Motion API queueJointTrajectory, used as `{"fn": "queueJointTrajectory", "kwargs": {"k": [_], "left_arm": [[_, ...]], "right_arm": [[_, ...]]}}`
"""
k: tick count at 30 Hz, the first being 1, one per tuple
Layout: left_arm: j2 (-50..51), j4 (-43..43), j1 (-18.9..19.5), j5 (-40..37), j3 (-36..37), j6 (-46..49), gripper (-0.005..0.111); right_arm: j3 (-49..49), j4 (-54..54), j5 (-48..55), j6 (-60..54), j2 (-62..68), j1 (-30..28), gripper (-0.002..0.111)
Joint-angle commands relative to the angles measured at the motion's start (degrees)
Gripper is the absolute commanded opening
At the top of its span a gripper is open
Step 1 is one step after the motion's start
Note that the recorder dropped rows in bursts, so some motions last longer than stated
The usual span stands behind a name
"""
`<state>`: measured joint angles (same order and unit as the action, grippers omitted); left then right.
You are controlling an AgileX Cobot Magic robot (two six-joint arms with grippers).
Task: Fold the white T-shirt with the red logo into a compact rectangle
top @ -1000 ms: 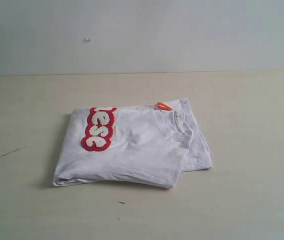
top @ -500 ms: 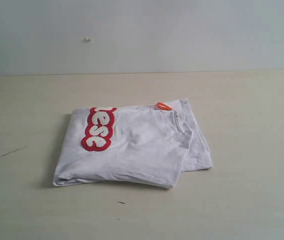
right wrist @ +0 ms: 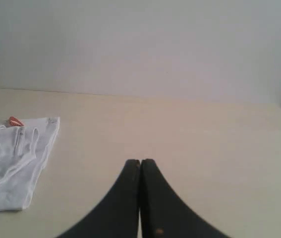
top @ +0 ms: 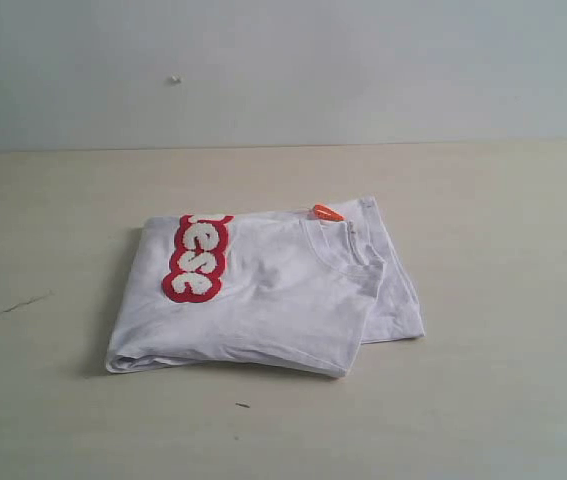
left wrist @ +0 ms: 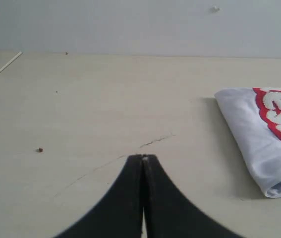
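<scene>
The white T-shirt point(top: 273, 295) lies folded into a rough rectangle on the middle of the table. Part of the red logo point(top: 198, 258) shows on top at its left end, and the ribbed collar with a small orange neck tag point(top: 327, 212) sits at the right. In the left wrist view, the T-shirt's point(left wrist: 266, 144) folded left end and its red logo point(left wrist: 279, 114) appear off to one side of my left gripper point(left wrist: 143, 157), which is shut with nothing in it. My right gripper point(right wrist: 140, 161) is shut and empty too, away from the T-shirt's collar end point(right wrist: 16, 158). Neither gripper appears in the exterior view.
The beige table point(top: 503, 220) runs back to a pale wall point(top: 363, 70). A thin dark crack point(left wrist: 155, 141) marks the surface left of the shirt, and small dark specks point(left wrist: 39, 149) lie on the table.
</scene>
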<state>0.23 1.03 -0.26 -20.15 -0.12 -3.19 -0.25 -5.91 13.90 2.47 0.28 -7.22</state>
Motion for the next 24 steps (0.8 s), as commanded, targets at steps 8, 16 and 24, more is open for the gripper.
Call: {"fn": "queueJointTrajectory", "kwargs": {"k": [8, 16, 24], "left_arm": [[-0.2, -0.3, 0.2, 0.0, 0.1, 0.2, 0.000], [-0.2, -0.3, 0.2, 0.0, 0.1, 0.2, 0.000], [-0.2, -0.3, 0.2, 0.0, 0.1, 0.2, 0.000]], "right_arm": [[0.2, 1.5, 5.6, 0.7, -0.3, 0.1, 0.000], [0.2, 6.2, 5.6, 0.8, -0.3, 0.1, 0.000], [0.2, 5.9, 5.6, 0.7, -0.3, 0.1, 0.000]]}}
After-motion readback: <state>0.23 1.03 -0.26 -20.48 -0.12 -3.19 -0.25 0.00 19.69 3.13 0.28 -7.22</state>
